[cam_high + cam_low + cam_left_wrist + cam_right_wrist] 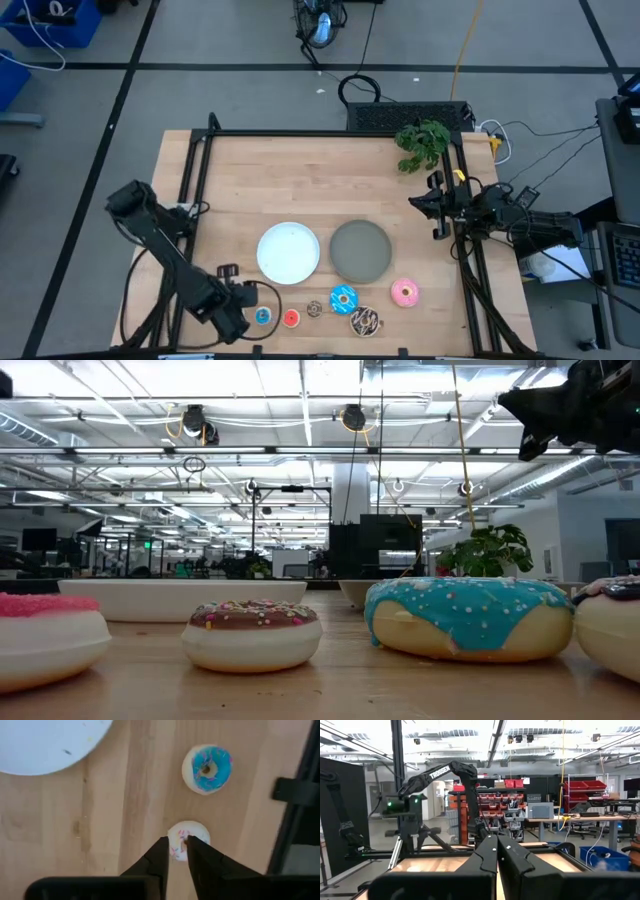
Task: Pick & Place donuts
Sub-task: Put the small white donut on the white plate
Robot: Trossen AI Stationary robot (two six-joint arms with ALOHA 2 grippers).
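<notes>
The left gripper [176,851] hangs low over the near-left part of the surface [300,190], directly above the pale pink tiny donut [188,839]. Its fingers [160,857] stand nearly closed, with only a narrow slot between the tips, and they hold nothing. The blue tiny donut [207,769] lies close beside the pale pink one, not touching it.

The step in hand appears to be the grasp of the pale pink donut. To do it well:

1. Open the fingers wider than the ring before descending; at the present gap the tips would press on the top and push the donut away.
2. Centre the slot on the ring, one tip on each side or one tip in the hole.
3. Descend vertically and close gently; the toy probably slides easily on wood.
4. Keep clear of the blue donut.

The white plate [288,252] and grey plate [360,250] lie side by side further in; both are bare.

The right gripper [437,207] waits at the right edge, its fingers closed on nothing.
</notes>
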